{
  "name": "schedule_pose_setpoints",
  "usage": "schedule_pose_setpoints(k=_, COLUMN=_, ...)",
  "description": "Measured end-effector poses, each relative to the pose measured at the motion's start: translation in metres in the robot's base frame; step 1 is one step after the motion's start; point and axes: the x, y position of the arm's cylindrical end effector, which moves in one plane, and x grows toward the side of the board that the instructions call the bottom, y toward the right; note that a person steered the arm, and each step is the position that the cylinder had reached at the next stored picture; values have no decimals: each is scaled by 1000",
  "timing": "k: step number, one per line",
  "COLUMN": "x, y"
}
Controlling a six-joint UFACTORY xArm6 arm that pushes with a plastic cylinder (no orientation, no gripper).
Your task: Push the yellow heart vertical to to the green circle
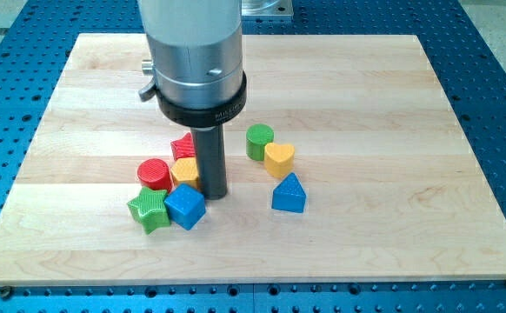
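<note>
Tip [214, 193], no claw fitted, sits beside yellow block [184, 171], mid-board; your yellow heart [279, 158] touches green circle [258, 141], diagonal, alignment pending.

Our arm [192, 52] is cut off by the view's top edge, so we see only its lower housing. Our rod hides only the right edge of a red block [182, 145] on the far side of the cluster, enough showing to tell its star shape. It also covers the right side of the yellow block [184, 172], leaving that shape unclear. The wooden board [409, 217] has its near-right corner just inside the view's right edge.
</note>
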Motion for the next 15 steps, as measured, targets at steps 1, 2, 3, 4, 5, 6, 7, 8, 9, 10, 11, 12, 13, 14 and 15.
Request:
schedule_pose_setpoints(k=1, x=-13, y=38)
schedule_pose_setpoints(k=2, x=-16, y=101)
schedule_pose_setpoints(k=3, x=-44, y=136)
schedule_pose_setpoints(k=4, x=-49, y=108)
schedule_pose_setpoints(k=5, x=-14, y=153)
schedule_pose_setpoints(k=6, x=-37, y=107)
schedule_pose_setpoints(k=7, x=-61, y=72)
schedule_pose_setpoints(k=8, x=-103, y=61)
schedule_pose_setpoints(k=9, x=-101, y=75)
schedule_pose_setpoints(k=10, x=-64, y=82)
schedule_pose_setpoints(k=11, x=-32, y=61)
schedule_pose_setpoints(k=12, x=-34, y=42)
schedule_pose_setpoints(k=13, x=-67, y=41)
schedule_pose_setpoints(k=14, x=-107, y=41)
schedule_pose_setpoints(k=15, x=-145, y=41)
